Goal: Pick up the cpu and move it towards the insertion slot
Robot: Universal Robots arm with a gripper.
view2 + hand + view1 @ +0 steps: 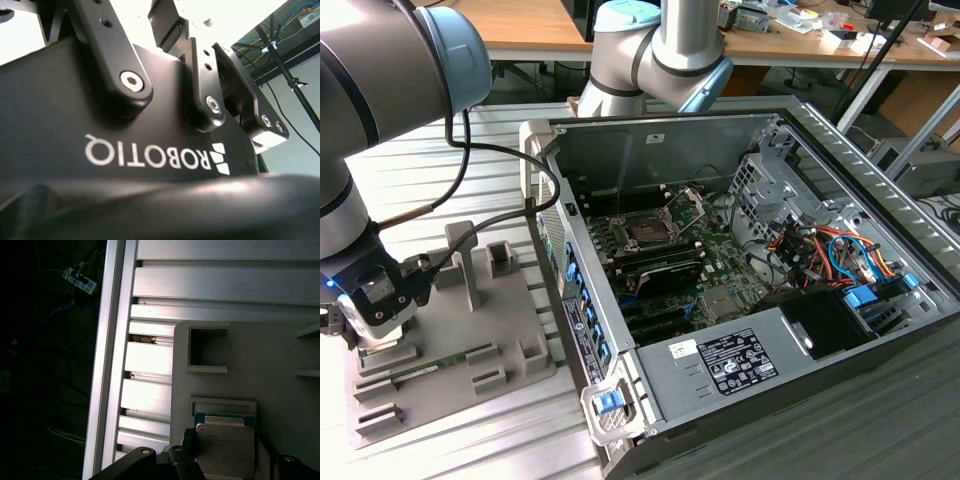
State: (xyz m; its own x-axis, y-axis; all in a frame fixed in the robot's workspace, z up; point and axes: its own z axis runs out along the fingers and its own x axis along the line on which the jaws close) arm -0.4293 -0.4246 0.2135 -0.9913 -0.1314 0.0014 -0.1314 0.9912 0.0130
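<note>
Cpu (224, 447), likely light, stiff and fragile, lay in the grey tray (450, 335); its opposite edges suited gripping. The claw (378, 322) flanked it; it was most likely clamped.

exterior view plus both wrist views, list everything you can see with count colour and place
cpu: one, silver top with a green edge, in a pocket of the tray, close under the gripper
tray: one, grey plastic, on the table at the exterior view's left
computer case: one, grey metal, open, beside the tray
insertion slot: one, dark centre with a shiny frame, on the board inside the case
wires: one bundle, orange and blue, inside the case
table: one, ribbed silver metal, under tray and case
desks: wooden, at the back
arms: two, grey with blue caps
gripper: one, black, down over the tray
</note>
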